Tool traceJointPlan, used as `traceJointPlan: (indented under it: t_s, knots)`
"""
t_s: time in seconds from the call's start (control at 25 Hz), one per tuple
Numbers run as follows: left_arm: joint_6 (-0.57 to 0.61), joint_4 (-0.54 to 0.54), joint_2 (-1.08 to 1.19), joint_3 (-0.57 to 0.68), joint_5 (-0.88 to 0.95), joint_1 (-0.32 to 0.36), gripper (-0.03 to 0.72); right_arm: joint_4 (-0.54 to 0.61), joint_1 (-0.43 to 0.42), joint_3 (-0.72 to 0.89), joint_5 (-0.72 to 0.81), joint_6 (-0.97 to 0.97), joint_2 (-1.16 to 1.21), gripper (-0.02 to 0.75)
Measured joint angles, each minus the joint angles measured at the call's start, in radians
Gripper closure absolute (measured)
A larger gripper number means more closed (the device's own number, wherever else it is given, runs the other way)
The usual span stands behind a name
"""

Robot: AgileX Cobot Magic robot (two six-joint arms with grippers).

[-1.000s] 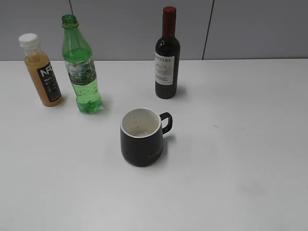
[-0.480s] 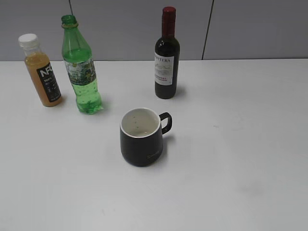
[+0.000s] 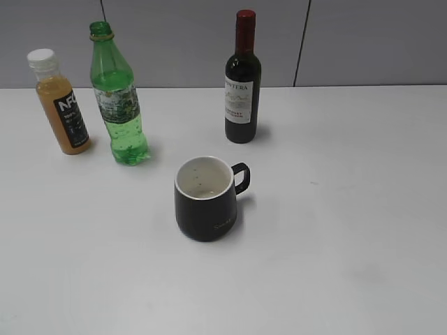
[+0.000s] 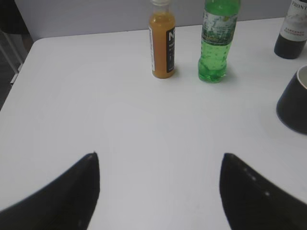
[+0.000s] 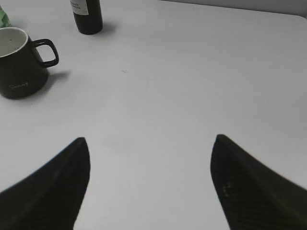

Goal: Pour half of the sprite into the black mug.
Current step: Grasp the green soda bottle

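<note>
Two claws, both spread apart and empty: my left gripper (image 4: 159, 165) and right gripper (image 5: 149, 148) each hover over bare tabletop. Upper centre of the left wrist view, the tall green transparent plastic sprite bottle (image 4: 216, 40) stands upright beside the orange juice bottle (image 4: 162, 40). The squat matte black mug (image 3: 204, 198) sits mid-frame outside, well apart from both claws. Nothing is grasped yet; I judge the next move is reaching the left claw to the sprite. Beyond: dark wine bottle (image 3: 242, 80), white table (image 3: 349, 209), grey wall (image 3: 363, 42).
</note>
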Motion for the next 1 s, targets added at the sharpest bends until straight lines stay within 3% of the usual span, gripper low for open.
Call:
traceJointPlan:
  t_s: [0.24,1.0]
  knots:
    - [0.046,-0.007,0.024,-0.014,-0.111,0.0,0.097,0.0,0.0,0.0,0.0,0.0,0.0,0.145]
    - [0.051,-0.007,0.518,-0.017,-0.865,0.0,0.097,0.0,0.0,0.0,0.001,0.001,0.0,0.146]
